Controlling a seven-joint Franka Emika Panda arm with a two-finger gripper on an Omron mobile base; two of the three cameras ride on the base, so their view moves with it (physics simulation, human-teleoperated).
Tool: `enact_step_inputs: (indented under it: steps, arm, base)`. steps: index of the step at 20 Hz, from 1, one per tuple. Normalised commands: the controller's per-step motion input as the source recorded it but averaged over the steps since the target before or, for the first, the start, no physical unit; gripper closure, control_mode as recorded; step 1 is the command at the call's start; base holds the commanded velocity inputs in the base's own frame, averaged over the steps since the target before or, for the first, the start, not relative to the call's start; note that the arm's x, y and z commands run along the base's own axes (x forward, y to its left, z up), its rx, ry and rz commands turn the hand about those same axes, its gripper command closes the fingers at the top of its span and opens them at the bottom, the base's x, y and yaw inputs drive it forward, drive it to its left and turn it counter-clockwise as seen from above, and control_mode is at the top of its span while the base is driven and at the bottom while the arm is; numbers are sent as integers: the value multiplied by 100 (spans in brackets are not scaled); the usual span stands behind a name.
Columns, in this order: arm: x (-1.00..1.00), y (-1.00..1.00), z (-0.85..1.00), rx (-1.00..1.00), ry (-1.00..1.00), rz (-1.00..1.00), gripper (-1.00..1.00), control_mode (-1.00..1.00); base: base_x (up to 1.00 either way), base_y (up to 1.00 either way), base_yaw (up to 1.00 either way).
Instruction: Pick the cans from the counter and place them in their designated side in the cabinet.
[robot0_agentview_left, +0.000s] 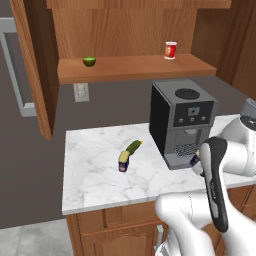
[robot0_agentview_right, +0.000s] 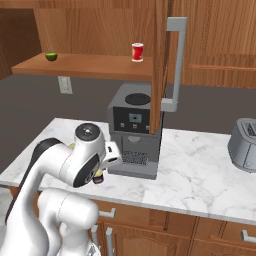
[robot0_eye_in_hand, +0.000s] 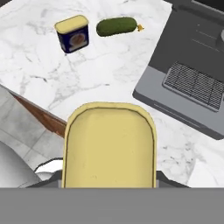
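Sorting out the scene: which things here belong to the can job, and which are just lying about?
Job: hand, shut on can in hand; second can; counter; cabinet.

Lying about: pickle; coffee machine; red-and-white can; lime; toaster.

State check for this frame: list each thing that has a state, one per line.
Gripper: shut on held can.
Held can: gripped, lifted above the counter.
Second can: on the counter, beside the pickle.
Cabinet: door open; red can upright on its shelf.
Lime: on the shelf.
Coffee machine: upright on the counter.
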Motion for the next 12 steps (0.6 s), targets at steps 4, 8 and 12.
enact_step_inputs:
  steps: [4,8,12]
  arm:
    - [-19,4,41,0,-3,0,100,-100]
    - [-18,8,40,0,-2,-1,100,-100]
    - [-9,12,35,0,-6,-2,100,-100]
  base:
    - [0,0,0]
    - [0,0,0]
    - [0,0,0]
